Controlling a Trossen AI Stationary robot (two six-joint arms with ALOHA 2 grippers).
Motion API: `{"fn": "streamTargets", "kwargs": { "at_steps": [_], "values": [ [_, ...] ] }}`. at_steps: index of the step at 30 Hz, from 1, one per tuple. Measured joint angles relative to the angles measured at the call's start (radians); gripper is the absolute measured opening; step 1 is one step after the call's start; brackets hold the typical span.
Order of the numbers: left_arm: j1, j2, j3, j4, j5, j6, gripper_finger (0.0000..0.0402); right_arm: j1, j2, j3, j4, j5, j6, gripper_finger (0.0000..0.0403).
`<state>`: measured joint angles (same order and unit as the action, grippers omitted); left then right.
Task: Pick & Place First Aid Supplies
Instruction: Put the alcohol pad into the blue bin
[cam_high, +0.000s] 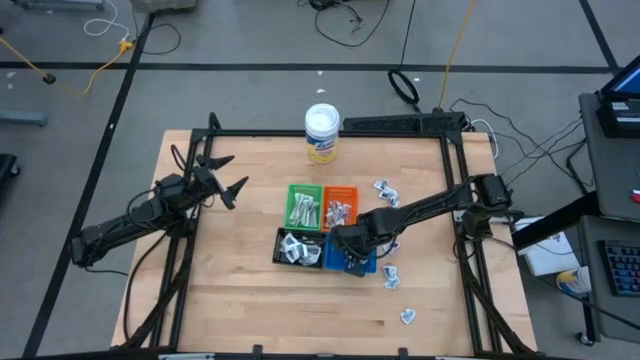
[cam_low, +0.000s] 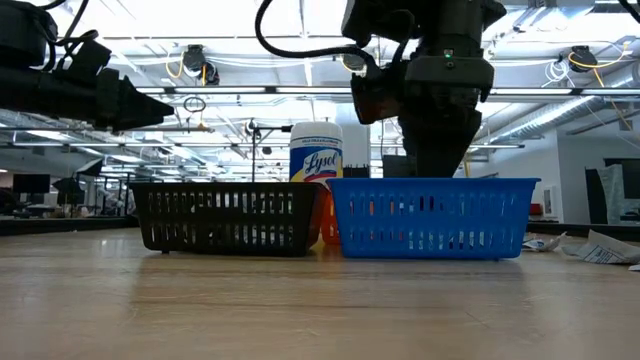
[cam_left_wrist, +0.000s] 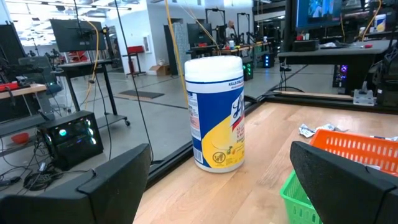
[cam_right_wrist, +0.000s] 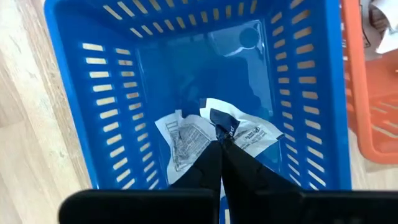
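Dark fingertips of the right claw (cam_right_wrist: 219, 148) sit lowest in the right wrist view, pinched tight on a white packet (cam_right_wrist: 239, 130) with dark print. The packet hangs inside the blue tray (cam_right_wrist: 93, 81), over the tray floor. From overhead, this claw shows just below centre frame, above that same tray.

My reading: the placing step is in hand — the packet is over its tray but not yet let go. The next move calls for spreading the fingers so it drops, then lifting straight up clear of the tray walls.

More loose packets (cam_high: 392, 275) lie on the bench (cam_high: 250, 320) to the lower right of the trays, with a few more (cam_high: 385, 192) to the upper right. The black tray (cam_high: 283, 248), green tray (cam_high: 300, 208) and orange tray (cam_high: 340, 205) crowd close beside the blue one, so a sideways exit risks clipping a wall.

Left claw (cam_high: 222, 178) waits at the left of the overhead frame with fingers spread wide and empty, facing the wipes tub (cam_left_wrist: 214, 112) — well apart from the trays.
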<state>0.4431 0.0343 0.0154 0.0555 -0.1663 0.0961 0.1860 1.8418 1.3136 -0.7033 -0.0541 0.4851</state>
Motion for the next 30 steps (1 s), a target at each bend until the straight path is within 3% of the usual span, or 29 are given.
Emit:
{"fn": "streamTargets", "kwargs": {
  "at_steps": [7,11,16,19,30],
  "values": [
    [0.000,0.000,0.000,0.000,0.000,0.000,0.0392,0.000,0.003,0.000,0.000,-0.003,-0.023,0.0016],
    [0.000,0.000,0.000,0.000,0.000,0.000,0.0392,0.000,0.003,0.000,0.008,-0.054,-0.023,0.0077],
    [0.000,0.000,0.000,0.000,0.000,0.000,0.0392,-0.003,-0.013,0.008,-0.028,0.010,-0.018,0.0174],
    [0.000,0.000,0.000,0.000,0.000,0.000,0.0392,-0.024,-0.045,0.027,-0.061,0.001,-0.021,0.0209],
    [0.000,0.000,0.000,0.000,0.000,0.000,0.0392,-0.123,-0.139,0.070,-0.171,-0.034,-0.176,0.0226]
  ]
}}
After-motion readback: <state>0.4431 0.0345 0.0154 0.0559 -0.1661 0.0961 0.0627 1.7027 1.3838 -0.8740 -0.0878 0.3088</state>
